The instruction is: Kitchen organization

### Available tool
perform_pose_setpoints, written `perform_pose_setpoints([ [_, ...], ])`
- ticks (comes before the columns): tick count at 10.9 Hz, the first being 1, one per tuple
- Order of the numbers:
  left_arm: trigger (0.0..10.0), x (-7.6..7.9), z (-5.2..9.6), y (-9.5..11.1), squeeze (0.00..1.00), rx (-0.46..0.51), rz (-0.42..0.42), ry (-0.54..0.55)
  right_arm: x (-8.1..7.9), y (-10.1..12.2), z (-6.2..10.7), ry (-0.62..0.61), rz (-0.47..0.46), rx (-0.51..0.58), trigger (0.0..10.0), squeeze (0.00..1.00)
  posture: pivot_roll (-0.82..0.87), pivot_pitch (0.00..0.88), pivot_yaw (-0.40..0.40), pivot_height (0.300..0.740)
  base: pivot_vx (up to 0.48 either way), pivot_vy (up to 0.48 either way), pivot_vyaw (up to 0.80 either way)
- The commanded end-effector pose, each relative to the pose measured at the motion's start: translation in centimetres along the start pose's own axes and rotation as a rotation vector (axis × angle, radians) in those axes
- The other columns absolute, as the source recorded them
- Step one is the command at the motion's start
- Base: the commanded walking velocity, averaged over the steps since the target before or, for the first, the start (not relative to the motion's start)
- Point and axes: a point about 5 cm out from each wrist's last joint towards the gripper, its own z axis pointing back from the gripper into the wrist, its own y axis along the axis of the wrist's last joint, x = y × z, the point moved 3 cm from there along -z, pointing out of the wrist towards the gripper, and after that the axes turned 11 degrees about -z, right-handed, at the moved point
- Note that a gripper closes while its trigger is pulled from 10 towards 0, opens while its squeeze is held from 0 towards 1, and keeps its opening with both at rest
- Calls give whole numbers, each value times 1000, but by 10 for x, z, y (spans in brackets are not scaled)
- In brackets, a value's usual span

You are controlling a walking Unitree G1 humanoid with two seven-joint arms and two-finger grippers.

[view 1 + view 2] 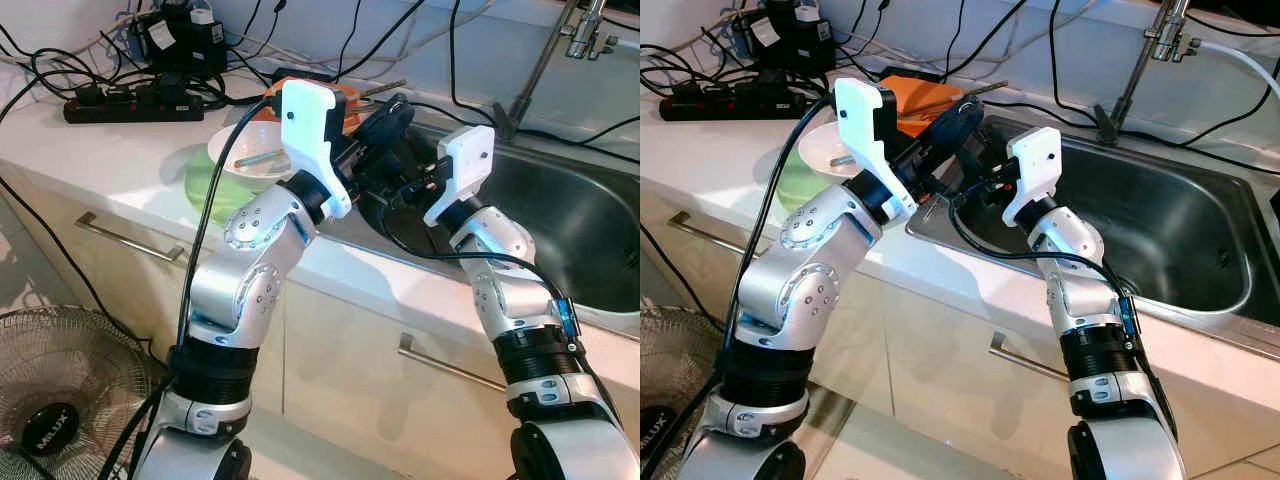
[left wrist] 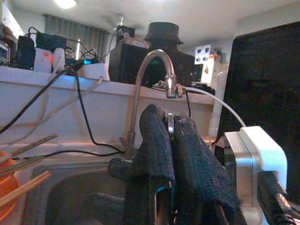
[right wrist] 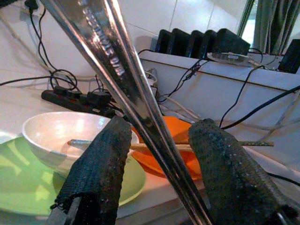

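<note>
Both arms are reaching toward the left end of the steel sink (image 1: 1200, 250), meeting near the middle of the head views. The left gripper (image 2: 171, 140) is pinching a thin strip of metal (a utensil handle, it seems) between its fingers, which are pressed nearly together around it in the left wrist view. The right gripper (image 3: 159, 154) is standing open, its two fingers spread either side of a long shiny utensil handle (image 3: 126, 89) that is crossing the right wrist view diagonally; stamped lettering is running along the handle, too blurred to read.

On the counter (image 1: 110, 145) in the upper left of the left eye view, a white bowl (image 1: 250, 150) is sitting on a green plate (image 1: 205, 185) with a utensil lying in it, an orange dish (image 3: 180, 140) with chopsticks just behind. A black power strip (image 1: 130, 105) is lying further back. A fan (image 1: 50, 400) at lower left is carrying a hub label that cannot be made out for certain.
</note>
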Motion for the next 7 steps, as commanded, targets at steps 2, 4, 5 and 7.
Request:
perform_pose_setpoints([
  [2,10000,4,-3,7,0,23,-16,-21,-2,6,-3,20,13,17,1490,0,219,5,-25,740,0,0,0],
  [4,10000,2,-3,8,0,22,-23,-13,-3,5,-2,28,13,15,0,0,217,5,-25,740,0,0,0],
  [5,10000,2,-2,8,0,21,-25,-11,-3,5,-2,30,13,16,0,0,217,6,-25,740,0,0,0],
  [7,10000,2,-2,8,0,21,-29,-10,-3,5,-2,31,15,17,0,0,216,6,-25,740,0,0,0],
])
